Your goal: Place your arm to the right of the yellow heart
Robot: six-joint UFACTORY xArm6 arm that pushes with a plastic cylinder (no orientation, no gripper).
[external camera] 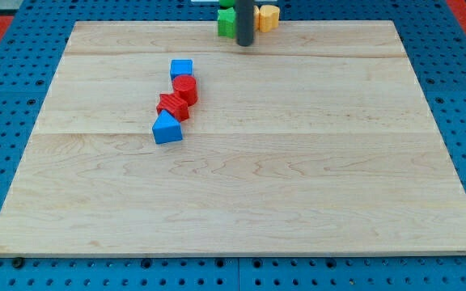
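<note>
The yellow heart [269,16] lies at the view's top edge of the wooden board [298,178], right of centre. My tip [244,44] stands just left of and slightly below it, touching or nearly so. The rod hides part of a green star [226,22] on its left. A second yellow piece may sit behind the rod; I cannot tell.
A chain of blocks runs diagonally at left centre: a blue cube [181,69], a red cylinder [185,88], a red star [171,106] and a blue triangle [167,128]. Blue pegboard [23,97] surrounds the board.
</note>
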